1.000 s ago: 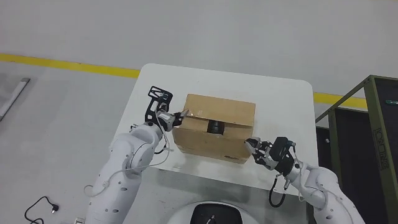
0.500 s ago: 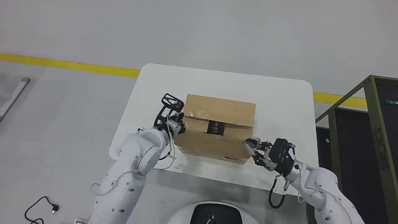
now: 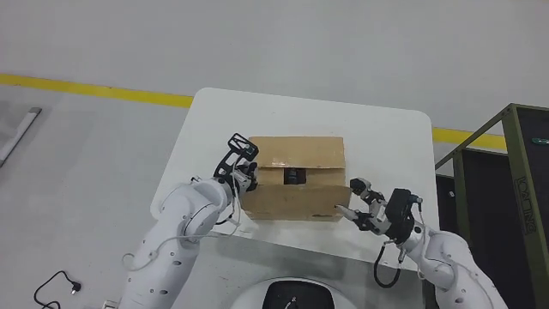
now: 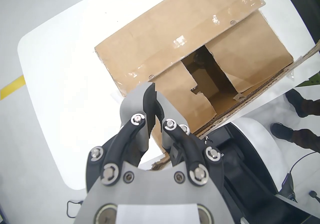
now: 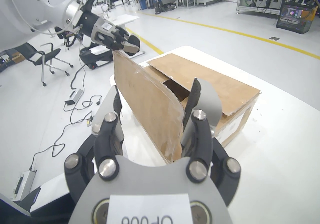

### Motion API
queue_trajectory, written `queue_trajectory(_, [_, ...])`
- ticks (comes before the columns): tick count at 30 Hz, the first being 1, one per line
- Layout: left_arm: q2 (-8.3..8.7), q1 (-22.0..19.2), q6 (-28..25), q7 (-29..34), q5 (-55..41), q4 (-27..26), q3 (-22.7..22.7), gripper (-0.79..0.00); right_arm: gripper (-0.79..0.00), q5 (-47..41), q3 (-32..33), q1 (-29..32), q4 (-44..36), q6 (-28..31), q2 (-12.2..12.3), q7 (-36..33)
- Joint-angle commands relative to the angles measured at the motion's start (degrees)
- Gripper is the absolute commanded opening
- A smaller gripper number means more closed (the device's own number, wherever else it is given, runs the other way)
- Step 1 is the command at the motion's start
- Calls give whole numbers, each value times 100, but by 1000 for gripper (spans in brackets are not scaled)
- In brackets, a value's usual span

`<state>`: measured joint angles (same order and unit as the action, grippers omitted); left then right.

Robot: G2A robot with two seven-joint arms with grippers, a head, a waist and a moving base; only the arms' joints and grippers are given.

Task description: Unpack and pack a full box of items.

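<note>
A brown cardboard box (image 3: 296,148) stands mid-table with its far flap laid flat (image 4: 187,30). Its near flap (image 5: 147,105) stands raised on edge. Between the inner flaps a gap (image 4: 202,75) gives onto the dim inside, where the top view shows something dark (image 3: 294,174). My left gripper (image 4: 152,102) is shut at the box's left near corner and touches the raised flap's upper corner (image 5: 115,53). My right gripper (image 5: 157,90) is open at the right near corner (image 3: 358,206), one finger on each side of the raised flap.
The white table (image 3: 386,137) has bare room behind the box and to both sides of it. A green-framed rack (image 3: 506,163) stands off the table's right edge. Cables lie on the floor to the left.
My left gripper shut and moved down at the box corner. The box turned slightly askew to the table. The near flap stayed up, and my right gripper spread its fingers around it.
</note>
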<state>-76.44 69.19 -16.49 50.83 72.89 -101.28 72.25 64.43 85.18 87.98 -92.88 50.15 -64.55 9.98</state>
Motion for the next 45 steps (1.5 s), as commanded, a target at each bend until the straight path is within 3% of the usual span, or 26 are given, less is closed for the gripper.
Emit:
queue_trajectory(1, [12, 7, -34, 51, -58, -43, 13, -785, -34, -352, 102, 1, 43, 115, 15, -5])
queue_trajectory(2, [19, 11, -75, 78, -73, -63, 15, -785, 0, -550, 147, 5, 78, 158, 20, 9])
queue_trajectory(8, [67, 82, -285, 217, -190, -206, 62, -785, 0, -1493, 347, -37, 290, 148, 49, -203])
queue_trajectory(11, [95, 144, -439, 263, -228, -317, 73, -785, -40, -1909, 345, -43, 353, -26, 48, -377])
queue_trajectory(14, [124, 220, -580, 332, -267, -427, 77, -785, -228, -2188, 351, -80, 386, -398, 48, -667])
queue_trajectory(15, [135, 249, -662, 357, -281, -471, 68, -785, -409, -2212, 352, -92, 374, -584, 47, -776])
queue_trajectory(19, [180, 348, -922, 531, -438, -616, 85, -785, -785, -2556, 296, -97, 347, -1100, 29, -1053])
queue_trajectory(32, [318, 456, -1574, 1073, -772, -839, -3, -785, -785, -2565, -70, -245, 341, -1339, 7, -1693])
queue_trajectory(38, [360, 434, -1553, 1160, -913, -884, -72, -785, -785, -2556, -405, -434, 511, -1109, 3, -2232])
queue_trajectory(39, [368, 426, -1534, 1191, -891, -886, -84, -745, -785, -2528, -449, -461, 537, -1061, 5, -2315])
queue_trajectory(41, [378, 412, -1451, 1176, -900, -880, -94, -536, -785, -2461, -517, -509, 570, -978, 9, -2425])
queue_trajectory(42, [383, 402, -1417, 1149, -907, -878, -94, -468, -785, -2444, -556, -520, 590, -925, 11, -2481])
queue_trajectory(44, [393, 373, -1339, 1068, -954, -866, -69, -465, -785, -2384, -611, -548, 617, -832, 19, -2588])
queue_trajectory(45, [399, 350, -1292, 1041, -933, -859, -51, -157, -785, -2367, -637, -556, 632, -783, 23, -2639])
